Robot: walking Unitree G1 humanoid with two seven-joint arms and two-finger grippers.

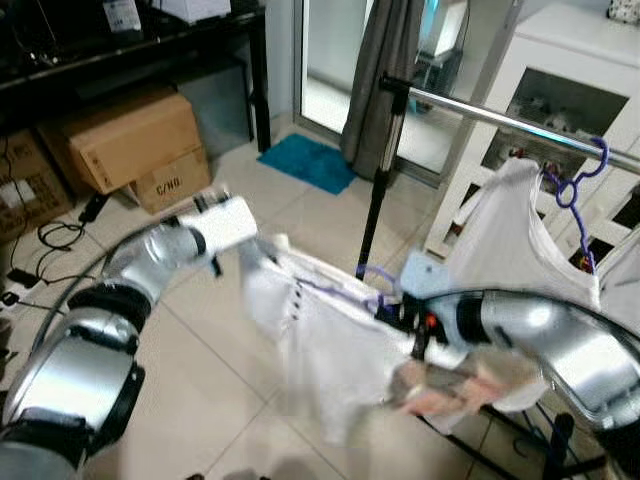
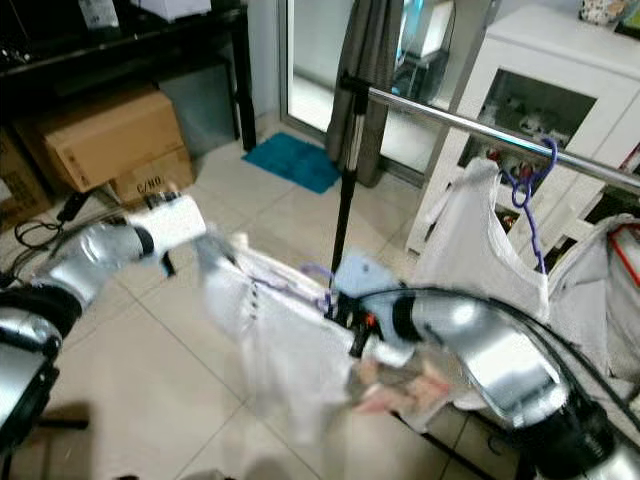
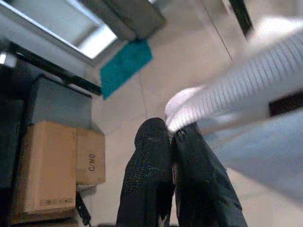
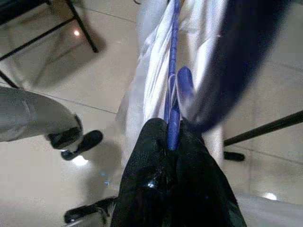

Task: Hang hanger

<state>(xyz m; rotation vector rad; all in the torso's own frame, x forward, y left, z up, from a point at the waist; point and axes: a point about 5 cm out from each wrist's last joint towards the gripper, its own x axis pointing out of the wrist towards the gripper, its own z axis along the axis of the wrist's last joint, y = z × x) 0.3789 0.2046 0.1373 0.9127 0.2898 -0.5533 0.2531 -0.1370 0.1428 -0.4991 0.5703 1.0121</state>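
Beside the clothes rail (image 1: 500,120), a shirted purple hanger (image 4: 173,94) is carried.
It is pinched by the right gripper (image 4: 173,142) (sleeve (image 3: 222,101) clamped by the left gripper (image 3: 171,137)); the shirt (image 1: 320,330) could slide off.

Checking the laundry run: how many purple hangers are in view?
2. One purple hanger hangs on the metal rail with a white top. The other is inside the white shirt, clamped by the right gripper. More may be hidden.

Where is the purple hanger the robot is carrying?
The purple hanger, inside a white shirt, sits pinched in the right gripper, low in front of the clothes rail.
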